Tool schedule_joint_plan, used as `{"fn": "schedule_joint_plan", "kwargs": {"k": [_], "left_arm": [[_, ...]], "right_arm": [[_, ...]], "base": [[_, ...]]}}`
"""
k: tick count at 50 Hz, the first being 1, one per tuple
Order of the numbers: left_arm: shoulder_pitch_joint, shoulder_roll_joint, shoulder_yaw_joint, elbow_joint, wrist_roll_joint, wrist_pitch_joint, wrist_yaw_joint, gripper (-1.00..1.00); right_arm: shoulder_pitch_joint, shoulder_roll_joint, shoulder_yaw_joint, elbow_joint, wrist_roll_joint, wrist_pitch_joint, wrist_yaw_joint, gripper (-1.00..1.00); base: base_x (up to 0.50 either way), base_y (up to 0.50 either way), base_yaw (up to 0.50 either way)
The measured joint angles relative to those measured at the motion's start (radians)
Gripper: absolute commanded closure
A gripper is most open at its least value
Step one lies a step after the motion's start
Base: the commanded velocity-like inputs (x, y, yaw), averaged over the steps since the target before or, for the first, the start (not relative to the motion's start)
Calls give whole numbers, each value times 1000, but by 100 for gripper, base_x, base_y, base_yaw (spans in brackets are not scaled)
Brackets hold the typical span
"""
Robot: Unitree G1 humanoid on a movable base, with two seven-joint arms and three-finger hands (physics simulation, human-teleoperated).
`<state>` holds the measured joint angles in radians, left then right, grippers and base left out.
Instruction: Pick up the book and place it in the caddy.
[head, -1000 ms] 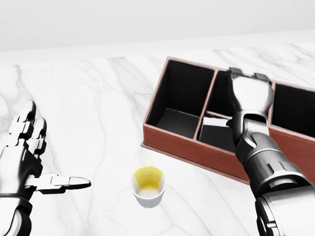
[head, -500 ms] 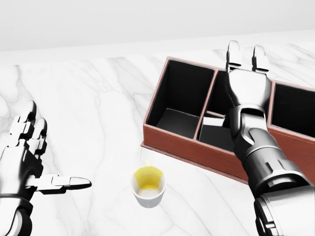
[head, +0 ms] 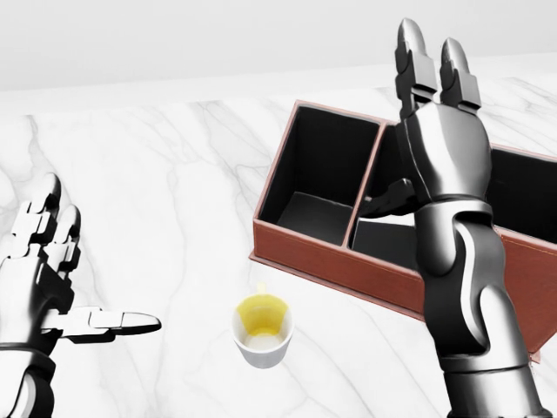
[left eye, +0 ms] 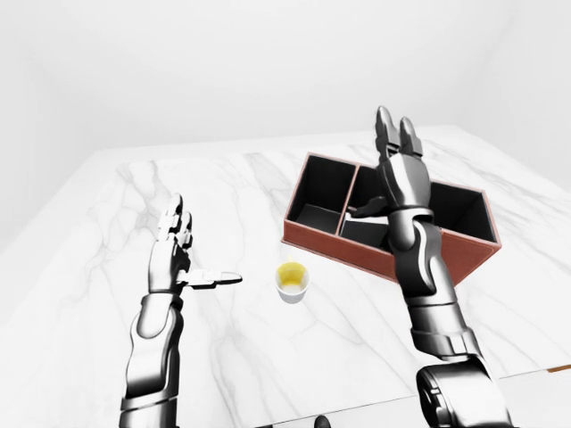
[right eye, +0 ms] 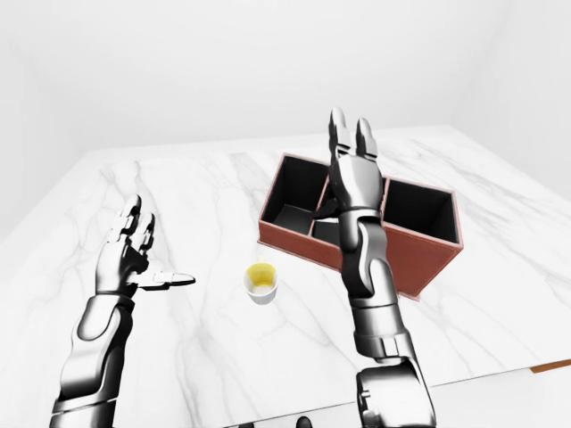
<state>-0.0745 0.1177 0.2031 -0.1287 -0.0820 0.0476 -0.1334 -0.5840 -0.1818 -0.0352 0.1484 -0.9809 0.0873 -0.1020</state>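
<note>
The right hand is rising above the caddy, its fingers spread straight and holding nothing. The left hand is hovering over the marble table, also open and empty, thumb pointing toward a white cup with yellow inside. The red-brown caddy is showing three dark compartments; a pale flat edge in the middle one may be the book, but that is uncertain. No writing is showing anywhere
</note>
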Motion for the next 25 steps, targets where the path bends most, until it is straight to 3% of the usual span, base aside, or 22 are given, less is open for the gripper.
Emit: {"fn": "schedule_joint_plan", "kwargs": {"k": [10, 25], "left_arm": [[10, -4, 1, -26, -1, 11, 1, -100], [23, -10, 4, -58, -8, 26, 1, -100]], "right_arm": [[209, 15, -82, -422, 241, 0, 219, -100], [477, 41, -239, -764, 675, 0, 404, -100]], "base": [[0, 0, 0], [0, 0, 0]]}}
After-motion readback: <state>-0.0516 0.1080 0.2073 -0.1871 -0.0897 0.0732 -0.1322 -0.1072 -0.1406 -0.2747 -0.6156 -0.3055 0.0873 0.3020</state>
